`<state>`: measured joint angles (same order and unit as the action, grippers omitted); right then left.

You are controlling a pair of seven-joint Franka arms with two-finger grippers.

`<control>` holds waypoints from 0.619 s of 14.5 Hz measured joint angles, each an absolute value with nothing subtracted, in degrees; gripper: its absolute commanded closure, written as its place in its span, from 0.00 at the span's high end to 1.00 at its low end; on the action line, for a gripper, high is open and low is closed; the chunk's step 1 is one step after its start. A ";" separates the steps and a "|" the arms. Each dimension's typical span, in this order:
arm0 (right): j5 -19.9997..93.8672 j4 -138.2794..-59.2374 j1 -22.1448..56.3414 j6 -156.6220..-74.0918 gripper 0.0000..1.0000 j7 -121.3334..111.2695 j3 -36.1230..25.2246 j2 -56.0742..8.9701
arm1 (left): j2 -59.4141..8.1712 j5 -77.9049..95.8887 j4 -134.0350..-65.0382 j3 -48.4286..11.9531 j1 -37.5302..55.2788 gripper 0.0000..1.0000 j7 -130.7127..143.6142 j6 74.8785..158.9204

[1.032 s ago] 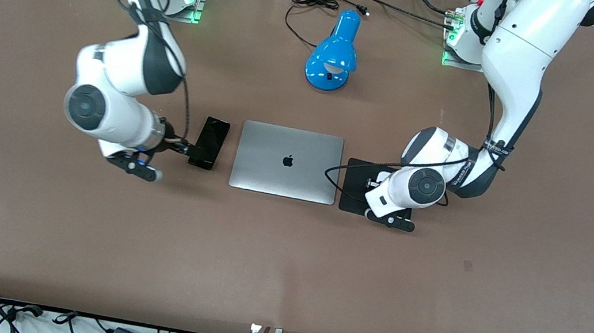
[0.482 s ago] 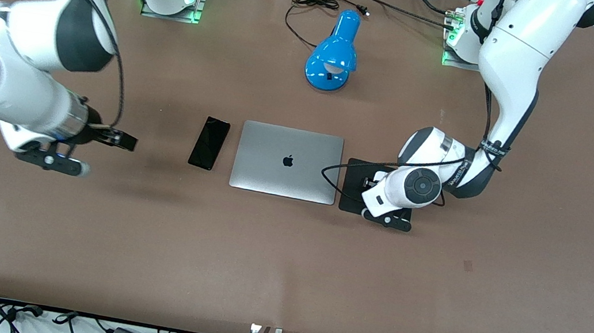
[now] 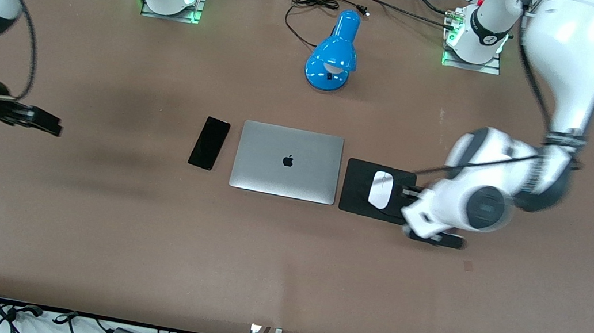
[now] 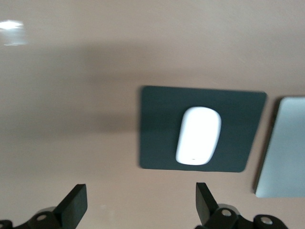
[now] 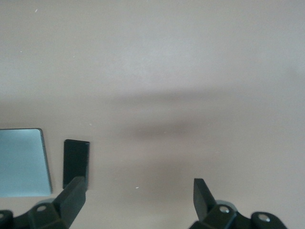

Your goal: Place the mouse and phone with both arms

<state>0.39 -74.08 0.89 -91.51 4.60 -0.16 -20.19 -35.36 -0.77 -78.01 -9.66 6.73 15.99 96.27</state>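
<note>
Brown desk (image 3: 284,257) was bare nearest the camera. Mouse (image 3: 380,189) sat on the black mouse pad (image 3: 355,189), phone (image 3: 209,142) beside the laptop (image 3: 286,161); both looked placed, little left. My left end effector (image 3: 408,192) by the pad, right end effector (image 3: 42,121) well off, both wide open, empty. Blue lamp (image 3: 333,55) farthest, nothing blocking.
</note>
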 measured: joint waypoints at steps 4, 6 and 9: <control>0.38 -73.28 0.56 -91.53 1.00 1.69 -1.81 -17.65 | -30.56 -0.77 -76.12 -9.94 -3.28 1.00 14.24 91.95; 0.29 -73.28 0.56 -91.48 1.00 0.84 -1.93 -15.91 | -27.83 -0.77 -74.71 -9.93 -4.89 1.00 13.65 88.93; 0.13 -74.41 0.55 -91.23 1.00 0.58 -2.02 -14.05 | -25.08 -0.77 -70.02 -9.92 -5.59 1.00 13.40 80.42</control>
